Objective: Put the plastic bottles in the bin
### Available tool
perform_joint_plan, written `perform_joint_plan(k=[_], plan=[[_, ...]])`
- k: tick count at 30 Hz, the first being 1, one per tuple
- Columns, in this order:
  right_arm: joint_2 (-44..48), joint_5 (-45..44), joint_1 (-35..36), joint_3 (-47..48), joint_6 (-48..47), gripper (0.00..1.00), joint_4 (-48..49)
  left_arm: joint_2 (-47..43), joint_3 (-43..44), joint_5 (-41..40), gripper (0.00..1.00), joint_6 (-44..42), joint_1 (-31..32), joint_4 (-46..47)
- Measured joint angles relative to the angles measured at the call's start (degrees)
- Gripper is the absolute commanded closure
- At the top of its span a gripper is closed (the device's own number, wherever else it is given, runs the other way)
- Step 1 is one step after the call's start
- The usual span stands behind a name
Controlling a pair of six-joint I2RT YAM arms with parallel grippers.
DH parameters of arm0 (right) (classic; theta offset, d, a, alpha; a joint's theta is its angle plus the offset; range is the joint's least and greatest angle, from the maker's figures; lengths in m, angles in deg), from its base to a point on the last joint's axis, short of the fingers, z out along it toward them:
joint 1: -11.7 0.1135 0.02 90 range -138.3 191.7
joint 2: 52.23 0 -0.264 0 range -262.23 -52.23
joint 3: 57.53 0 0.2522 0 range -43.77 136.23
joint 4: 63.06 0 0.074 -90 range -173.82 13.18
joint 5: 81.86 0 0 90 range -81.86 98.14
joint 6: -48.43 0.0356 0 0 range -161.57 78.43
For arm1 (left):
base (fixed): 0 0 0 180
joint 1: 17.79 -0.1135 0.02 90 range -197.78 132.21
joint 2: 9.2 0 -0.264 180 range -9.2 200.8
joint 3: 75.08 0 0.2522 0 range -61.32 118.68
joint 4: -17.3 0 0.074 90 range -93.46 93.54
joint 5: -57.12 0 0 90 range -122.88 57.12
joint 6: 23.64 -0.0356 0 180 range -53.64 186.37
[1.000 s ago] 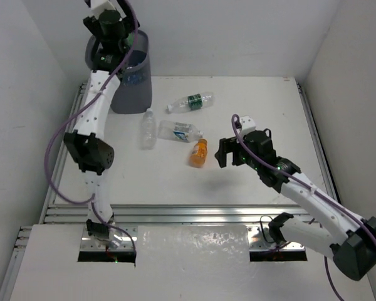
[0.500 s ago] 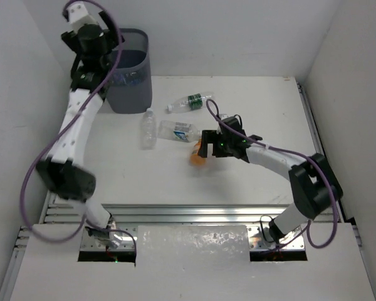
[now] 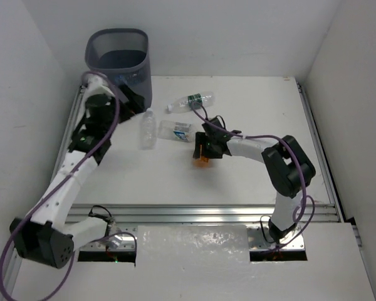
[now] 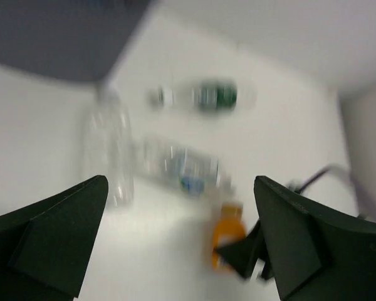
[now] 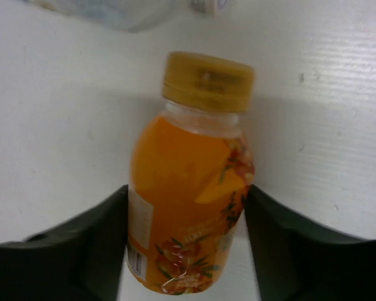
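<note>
An orange bottle (image 3: 202, 157) lies on the white table, and my right gripper (image 3: 203, 148) is shut on it. In the right wrist view both dark fingers (image 5: 81, 251) press the sides of the orange bottle (image 5: 188, 188), its yellow cap pointing away. My left gripper (image 3: 130, 97) hangs open and empty beside the dark grey bin (image 3: 119, 59). Its view is blurred but shows a clear bottle (image 4: 109, 147), a blue-labelled bottle (image 4: 182, 169), a green-labelled bottle (image 4: 203, 96) and the orange bottle (image 4: 229, 235) below.
The clear bottle (image 3: 148, 128), blue-labelled bottle (image 3: 178, 130) and green-labelled bottle (image 3: 191, 101) lie on the table between the bin and my right gripper. White walls close in the left, back and right. A metal rail (image 3: 188, 213) runs along the near edge.
My left arm has swung down from above the bin to beside it, jaws open. My right gripper has reached left to the orange bottle and closed its fingers on it.
</note>
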State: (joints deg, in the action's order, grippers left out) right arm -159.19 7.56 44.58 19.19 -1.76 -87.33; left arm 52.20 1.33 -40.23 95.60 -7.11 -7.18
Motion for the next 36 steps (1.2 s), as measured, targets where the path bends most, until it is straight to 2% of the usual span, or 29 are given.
perform_joint_plan(k=[1, 2, 4, 7, 10, 13, 18, 21, 23, 24, 25, 26, 28, 30, 33, 36], plan=[[0.9, -1.2, 0.7, -2.1, 0.7, 0.61, 0.4, 2.1, -2.1, 0.8, 0.00, 0.2, 2.2, -1.8], [2.4, -2.2, 1.2, -3.9, 0.7, 0.68, 1.0, 3.3, -3.3, 1.6, 0.00, 0.2, 4.1, -3.3], [6.6, -3.7, 2.0, -7.9, 0.1, 0.75, 1.6, 4.9, -4.6, 3.0, 0.00, 0.2, 9.6, -6.3], [16.8, -3.7, 2.6, -17.3, -3.3, 0.76, 7.4, 4.9, -5.7, 8.7, 0.00, 0.4, 15.6, -4.9], [32.2, 1.3, 2.6, -29.7, -9.1, 0.74, 17.4, 4.6, -10.0, 18.9, 0.00, 1.9, 16.6, 2.3], [43.8, 8.3, 2.5, -36.4, -13.7, 0.75, 25.0, 7.0, -13.8, 28.4, 0.00, 4.1, 17.4, 9.7], [50.1, 17.8, 2.7, -37.3, -17.0, 0.74, 32.8, 12.3, -13.9, 36.2, 0.00, 5.6, 21.9, 15.7], [50.8, 21.4, 2.8, -37.2, -17.4, 0.74, 34.9, 13.6, -12.8, 38.9, 0.12, 6.3, 23.5, 17.8], [50.8, 23.4, 2.8, -36.8, -17.4, 0.69, 35.5, 14.9, -11.6, 40.3, 0.54, 7.0, 24.4, 19.4], [50.8, 24.0, 2.9, -36.4, -17.5, 0.62, 35.3, 15.6, -11.1, 41.4, 0.71, 7.4, 24.6, 20.3], [50.8, 23.9, 2.7, -36.1, -17.7, 0.27, 34.8, 16.2, -10.3, 41.6, 1.00, 7.1, 24.9, 20.4], [50.8, 24.0, 2.3, -35.6, -17.7, 0.01, 34.4, 16.9, -9.4, 42.0, 1.00, 7.1, 25.0, 20.6], [50.7, 23.5, 2.1, -34.4, -17.7, 0.01, 34.0, 18.4, -6.9, 41.5, 1.00, 6.5, 25.0, 19.1], [51.1, 21.5, 2.5, -33.1, -18.2, 0.01, 32.5, 19.0, -3.0, 37.6, 1.00, 5.4, 25.2, 13.7], [53.2, 12.3, 2.4, -32.0, -18.8, 0.01, 28.8, 19.4, 7.1, 25.3, 1.00, 3.0, 24.2, 3.4], [55.2, 4.8, 0.3, -31.9, -18.5, 0.01, 23.9, 20.3, 18.7, 15.5, 1.00, 1.4, 18.3, -3.3]])
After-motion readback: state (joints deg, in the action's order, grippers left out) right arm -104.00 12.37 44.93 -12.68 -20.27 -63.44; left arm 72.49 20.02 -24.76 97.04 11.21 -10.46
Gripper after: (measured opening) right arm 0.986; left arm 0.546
